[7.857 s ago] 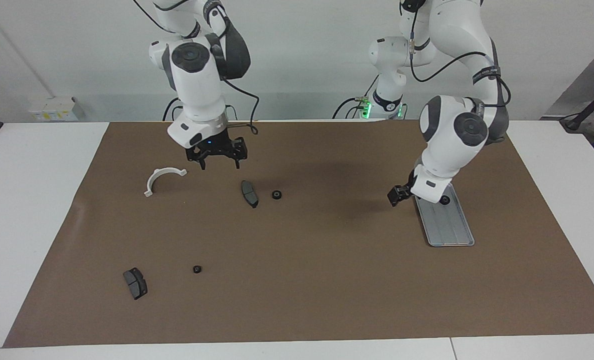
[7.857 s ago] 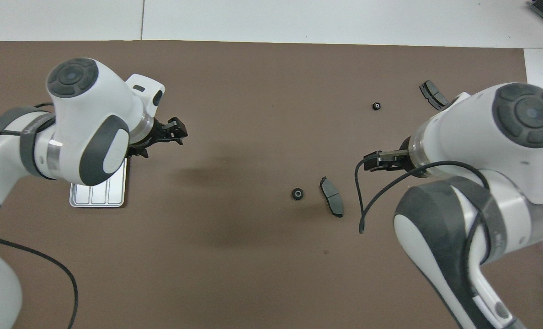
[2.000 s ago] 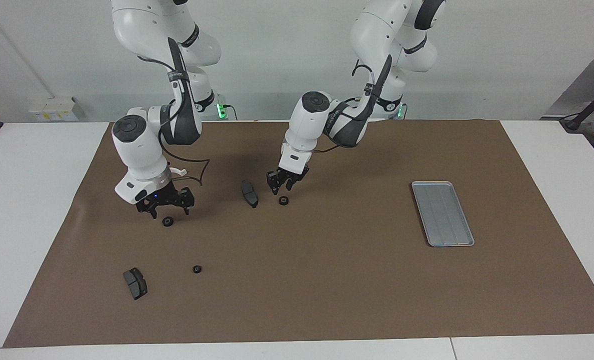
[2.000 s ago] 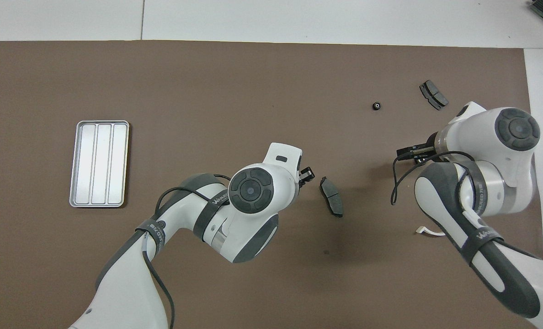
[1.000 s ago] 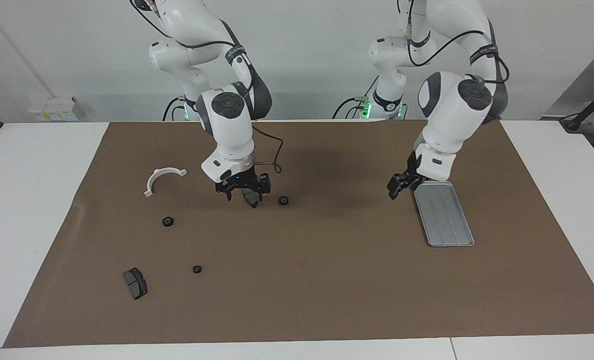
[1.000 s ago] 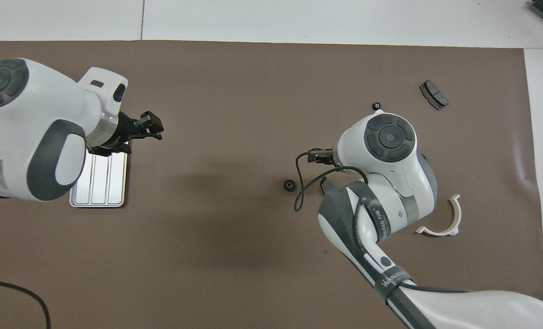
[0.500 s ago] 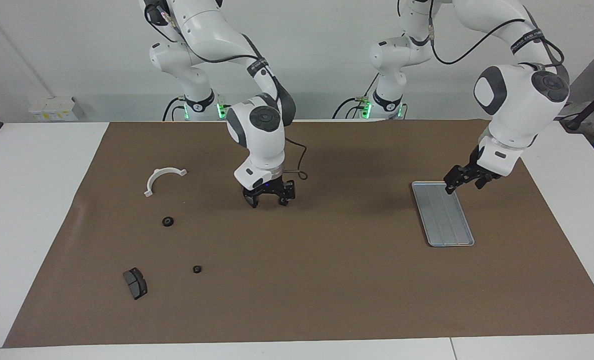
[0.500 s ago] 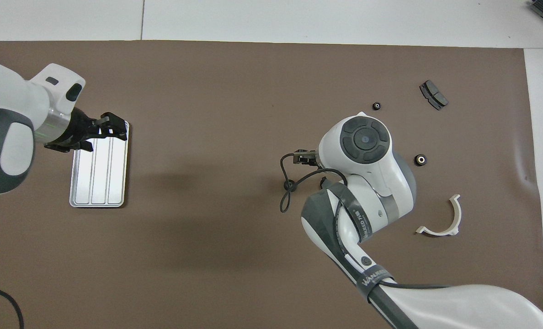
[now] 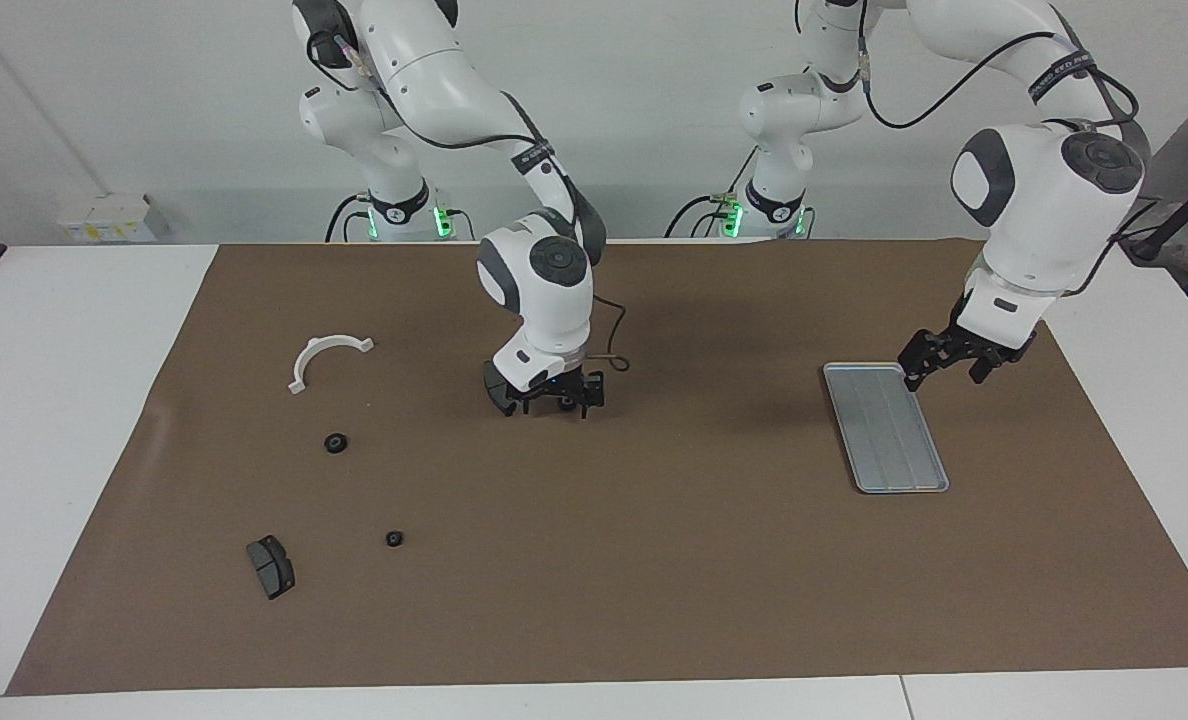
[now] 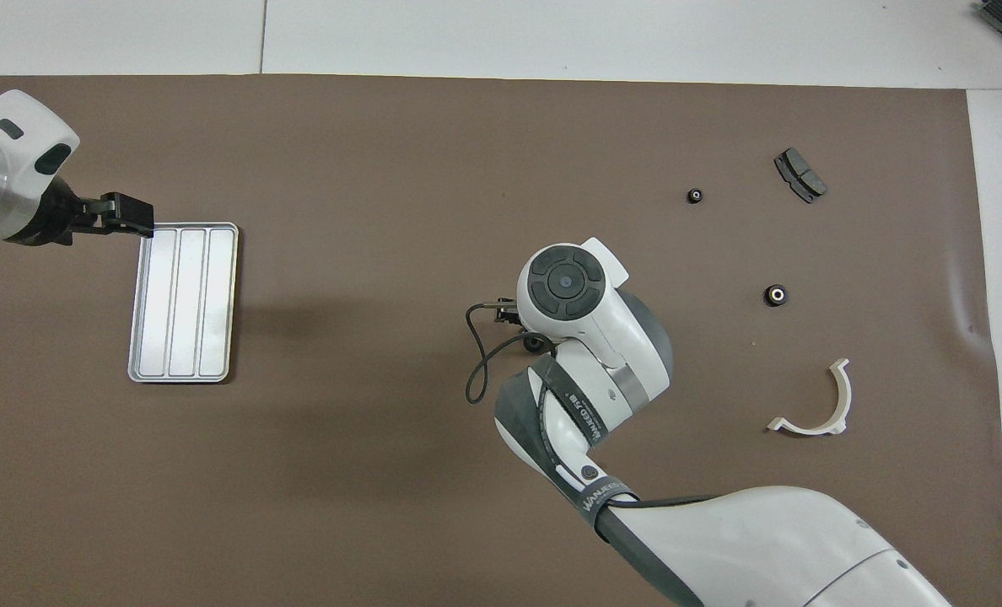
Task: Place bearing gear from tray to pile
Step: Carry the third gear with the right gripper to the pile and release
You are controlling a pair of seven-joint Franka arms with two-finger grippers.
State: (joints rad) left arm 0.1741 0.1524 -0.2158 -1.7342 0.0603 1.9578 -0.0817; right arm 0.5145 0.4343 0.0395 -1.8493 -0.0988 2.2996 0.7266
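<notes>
The silver tray (image 9: 884, 430) (image 10: 182, 302) lies bare toward the left arm's end of the table. Three small black bearing gears lie among the pile's parts: one (image 9: 335, 442) (image 10: 775, 295) near the white half-ring bracket (image 9: 326, 356) (image 10: 813, 406), one (image 9: 394, 538) (image 10: 695, 196) near a dark brake pad (image 9: 271, 566) (image 10: 799, 174), and one (image 10: 536, 342) peeking out under the right arm's wrist. My right gripper (image 9: 554, 404) hangs open, low over that third gear, with a second brake pad (image 9: 495, 390) beside it. My left gripper (image 9: 946, 372) (image 10: 130, 221) is open, empty, beside the tray's corner farthest from the robots.
A brown mat (image 9: 654, 560) covers the table, with white tabletop around it. A black cable (image 10: 477, 371) loops off the right arm's wrist, close above the mat.
The left gripper has moved from one side of the tray's far end, across it, to the other side. The right gripper has slid from the brake pad to over the gear beside it.
</notes>
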